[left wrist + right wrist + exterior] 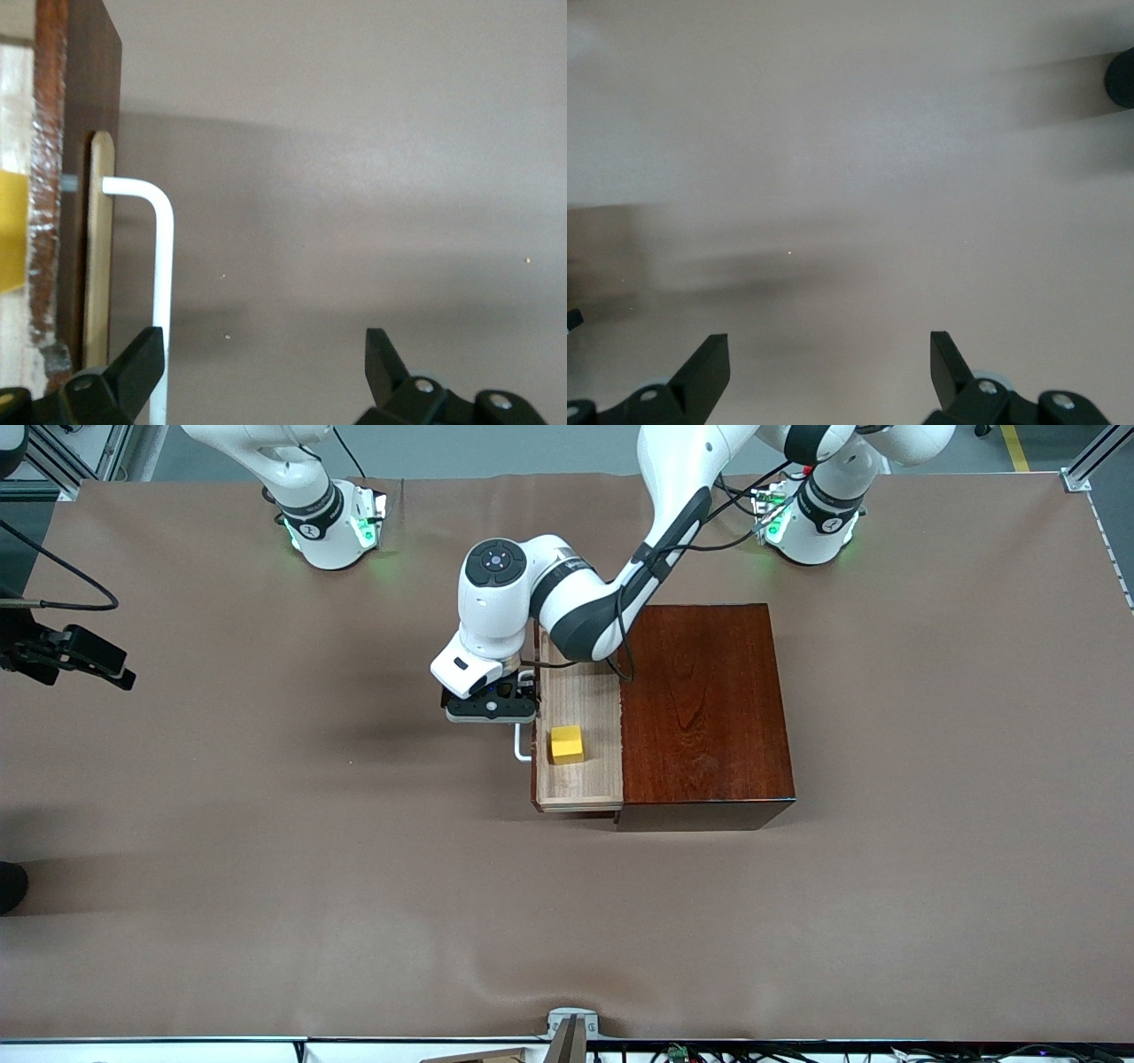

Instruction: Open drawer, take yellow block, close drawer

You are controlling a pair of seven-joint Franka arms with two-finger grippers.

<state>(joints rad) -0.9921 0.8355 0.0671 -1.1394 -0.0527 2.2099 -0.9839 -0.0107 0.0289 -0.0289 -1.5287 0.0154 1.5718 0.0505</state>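
The drawer is pulled out of the reddish-brown box toward the right arm's end of the table. The yellow block lies in its light-wood tray; a yellow sliver of it also shows in the left wrist view. The white bar handle sticks out of the dark drawer front. My left gripper is open and empty over the table in front of the drawer. In the left wrist view the handle runs along one finger's inner edge. My right gripper is open and empty and waits.
Brown cloth covers the table. The right gripper's dark body hangs over the right arm's end of the table. A dark round object shows at the edge of the right wrist view.
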